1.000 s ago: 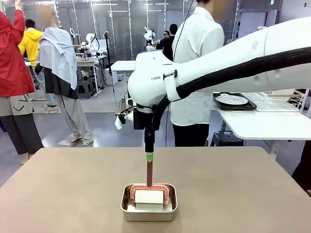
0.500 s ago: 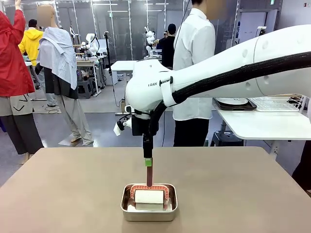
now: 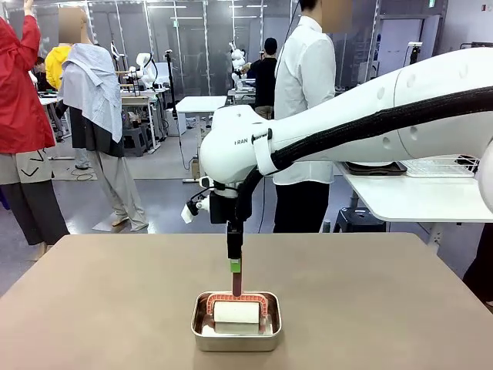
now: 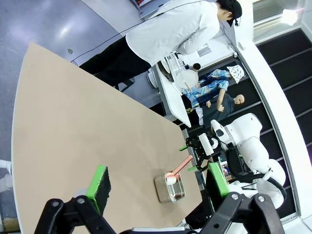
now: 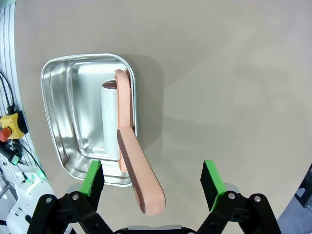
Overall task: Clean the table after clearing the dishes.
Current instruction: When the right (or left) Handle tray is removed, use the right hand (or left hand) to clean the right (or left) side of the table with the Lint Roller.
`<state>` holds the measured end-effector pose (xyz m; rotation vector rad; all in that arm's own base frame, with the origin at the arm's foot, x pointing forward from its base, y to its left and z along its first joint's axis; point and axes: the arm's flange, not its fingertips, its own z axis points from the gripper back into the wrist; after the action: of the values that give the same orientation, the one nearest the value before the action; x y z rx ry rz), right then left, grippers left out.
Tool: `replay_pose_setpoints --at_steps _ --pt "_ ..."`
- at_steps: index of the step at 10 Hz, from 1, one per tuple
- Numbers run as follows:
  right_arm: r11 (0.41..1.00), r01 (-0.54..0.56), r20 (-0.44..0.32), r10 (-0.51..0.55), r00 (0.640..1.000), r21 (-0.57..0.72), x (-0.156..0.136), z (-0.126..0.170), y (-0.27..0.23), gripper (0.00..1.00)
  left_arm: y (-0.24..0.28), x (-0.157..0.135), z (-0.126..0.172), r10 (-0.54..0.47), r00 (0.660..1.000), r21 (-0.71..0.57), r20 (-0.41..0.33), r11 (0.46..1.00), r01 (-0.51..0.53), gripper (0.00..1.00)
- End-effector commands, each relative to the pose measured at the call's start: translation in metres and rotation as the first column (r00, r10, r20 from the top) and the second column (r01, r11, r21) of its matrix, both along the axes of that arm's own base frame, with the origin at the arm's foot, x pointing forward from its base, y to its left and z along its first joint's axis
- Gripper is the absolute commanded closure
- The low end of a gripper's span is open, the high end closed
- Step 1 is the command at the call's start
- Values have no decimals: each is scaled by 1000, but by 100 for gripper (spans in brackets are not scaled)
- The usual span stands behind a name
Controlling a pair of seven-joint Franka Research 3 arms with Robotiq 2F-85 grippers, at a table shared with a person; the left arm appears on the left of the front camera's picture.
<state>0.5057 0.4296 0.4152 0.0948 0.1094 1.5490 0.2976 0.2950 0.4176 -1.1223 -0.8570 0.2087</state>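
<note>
The left end effector (image 4: 158,181) is open above the matte taupe-brown rectangular desk (image 4: 73,122), whose long axis runs side to side. Beneath the open right end effector (image 5: 152,178), a pink-handled white lint roller (image 5: 109,117) rests in a shiny steel pan (image 5: 61,126), its handle pointed up between the jaws. "RAN" is read on the white arm (image 3: 347,116) above.

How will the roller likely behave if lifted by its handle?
Probably light and stiff: the roller has a slim, rigid-looking handle. Its white drum would likely roll on the table. The shallow pan may slide if snagged.
</note>
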Motion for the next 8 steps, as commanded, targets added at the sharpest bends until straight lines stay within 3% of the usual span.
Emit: replay_pose_setpoints --at_steps 1,5,8 --pt "999 17 -37 -15 999 34 -7 -6 -3 0 -1 -4 0 1 1000 -8 27 1000 -1 0" --pt "998 25 -84 -20 996 60 -2 -10 -12 0 -1 -4 0 1 1000 -8 27 1000 -1 0" --pt "999 10 -97 -6 995 43 0 -16 -11 29 -1 -4 0 1 1000 -8 27 1000 -1 0"
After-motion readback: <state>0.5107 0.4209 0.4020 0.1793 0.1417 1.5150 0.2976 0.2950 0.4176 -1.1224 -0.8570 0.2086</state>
